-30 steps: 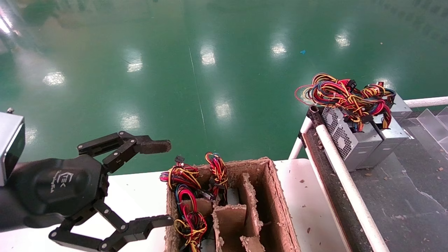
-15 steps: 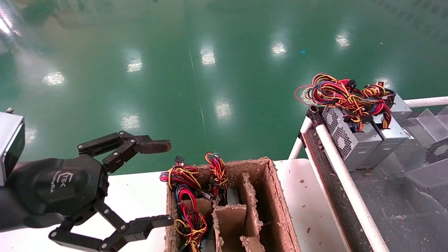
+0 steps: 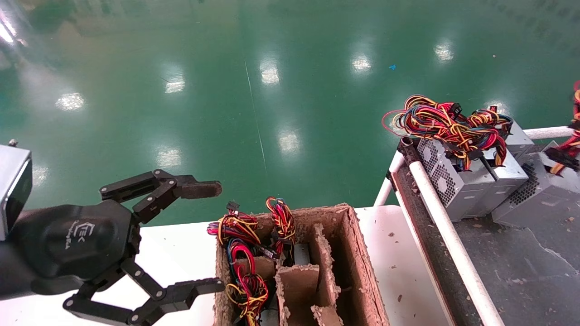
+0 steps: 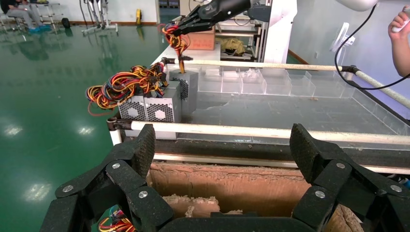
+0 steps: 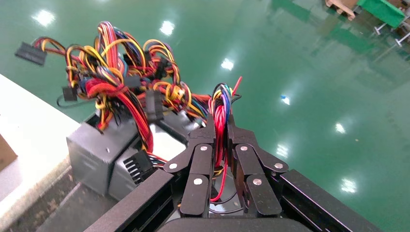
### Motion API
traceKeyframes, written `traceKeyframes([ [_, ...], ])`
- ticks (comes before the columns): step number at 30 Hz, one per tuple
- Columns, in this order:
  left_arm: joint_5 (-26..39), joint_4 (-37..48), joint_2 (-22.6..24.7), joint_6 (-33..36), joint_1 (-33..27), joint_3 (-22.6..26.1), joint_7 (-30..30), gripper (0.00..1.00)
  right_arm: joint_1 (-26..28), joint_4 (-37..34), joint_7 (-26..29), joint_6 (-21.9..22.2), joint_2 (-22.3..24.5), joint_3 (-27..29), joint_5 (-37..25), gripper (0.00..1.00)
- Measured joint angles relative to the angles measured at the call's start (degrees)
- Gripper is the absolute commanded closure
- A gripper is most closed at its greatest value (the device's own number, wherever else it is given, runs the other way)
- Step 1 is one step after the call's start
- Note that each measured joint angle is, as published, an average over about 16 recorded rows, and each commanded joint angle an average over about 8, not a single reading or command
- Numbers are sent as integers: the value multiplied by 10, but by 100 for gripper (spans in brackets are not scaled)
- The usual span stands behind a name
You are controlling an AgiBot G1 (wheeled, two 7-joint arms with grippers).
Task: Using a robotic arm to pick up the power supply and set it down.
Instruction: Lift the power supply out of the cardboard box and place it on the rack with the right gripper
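The power supply (image 3: 541,201), a grey box with a honeycomb vent, shows at the right edge of the head view on or just above the dark belt (image 3: 521,262). It is close beside two silver fan-grille boxes (image 3: 457,181). Its red and yellow wire bundle (image 3: 572,145) runs up out of view. In the left wrist view the right gripper (image 4: 180,30) hangs above the power supply (image 4: 187,87) with the wire bundle (image 4: 177,42) in it. The right wrist view has the right gripper (image 5: 220,121) shut on red wires (image 5: 220,137). My left gripper (image 3: 220,236) is parked wide open beside the cardboard box.
A torn cardboard box (image 3: 362,271) with dividers holds wire-bundled units (image 3: 242,253) on the white table (image 3: 398,253). A white rail (image 3: 435,208) edges the belt. Clear partitions (image 4: 270,82) line its far side. A person's hand (image 4: 399,21) is at the far corner.
The power supply came in from the right edge and was lowered by my right gripper toward the belt beside the two silver boxes. The left arm has not moved.
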Motion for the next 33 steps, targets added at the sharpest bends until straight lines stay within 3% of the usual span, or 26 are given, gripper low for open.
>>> traceKeyframes([
  [9,0,0,0,0,0,0,0,0,-1,16,23,20,-32,-6,-1,97],
  [10,0,0,0,0,0,0,0,0,-2,17,24,22,-34,-6,0,90],
  [16,0,0,0,0,0,0,0,0,-12,23,30,33,-42,-3,6,15],
  [18,0,0,0,0,0,0,0,0,-17,25,31,35,-43,-2,9,0],
  [33,0,0,0,0,0,0,0,0,-68,49,23,19,-23,26,68,0],
])
